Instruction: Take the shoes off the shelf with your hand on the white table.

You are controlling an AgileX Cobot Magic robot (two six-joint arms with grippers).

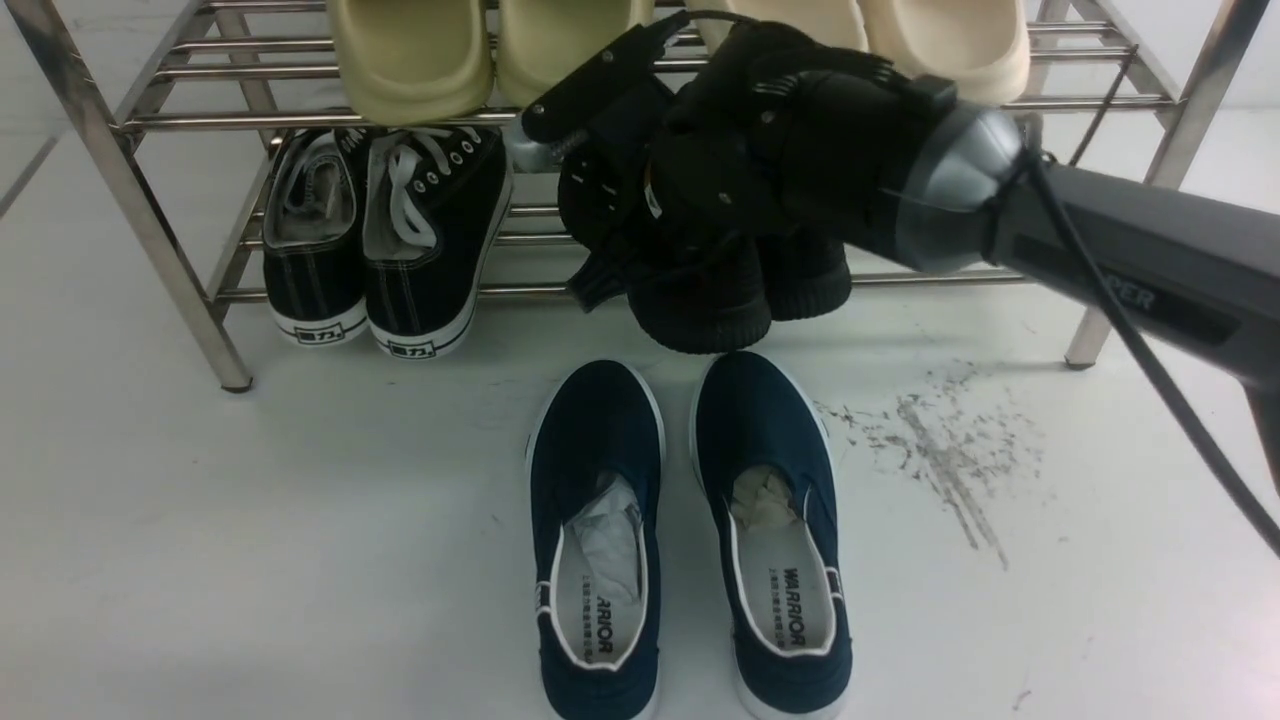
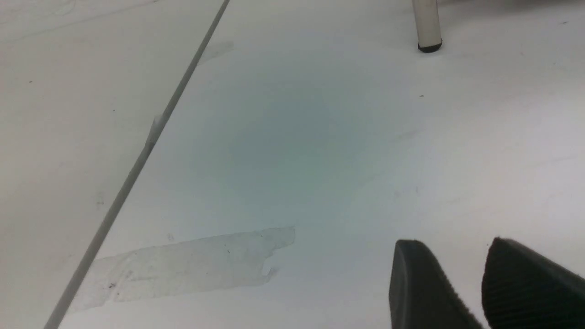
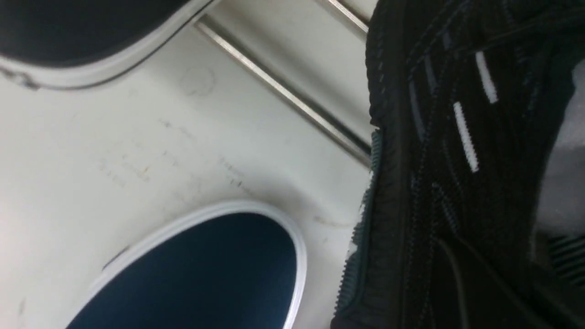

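The all-black knit shoes [image 1: 705,300] are held at the lower tier of the steel shelf [image 1: 200,120], their ribbed heels hanging over its front bar. My right gripper [image 1: 650,250] reaches in from the right, over the white table [image 1: 300,520], and is shut on the shoes. Its bulky black body hides most of them. In the right wrist view the knit upper of the shoes [image 3: 457,137] with small white dashes fills the right half of the frame, and a ribbed finger pad [image 3: 566,260] presses beside the white stuffing. My left gripper [image 2: 452,244] hangs open over bare table.
Navy slip-ons [image 1: 600,520] lie on the table just in front of the black shoes. Black canvas sneakers [image 1: 400,240] sit on the lower tier to the left. Cream slippers [image 1: 420,50] rest on the upper tier. Grey scuff marks [image 1: 950,450] lie to the right.
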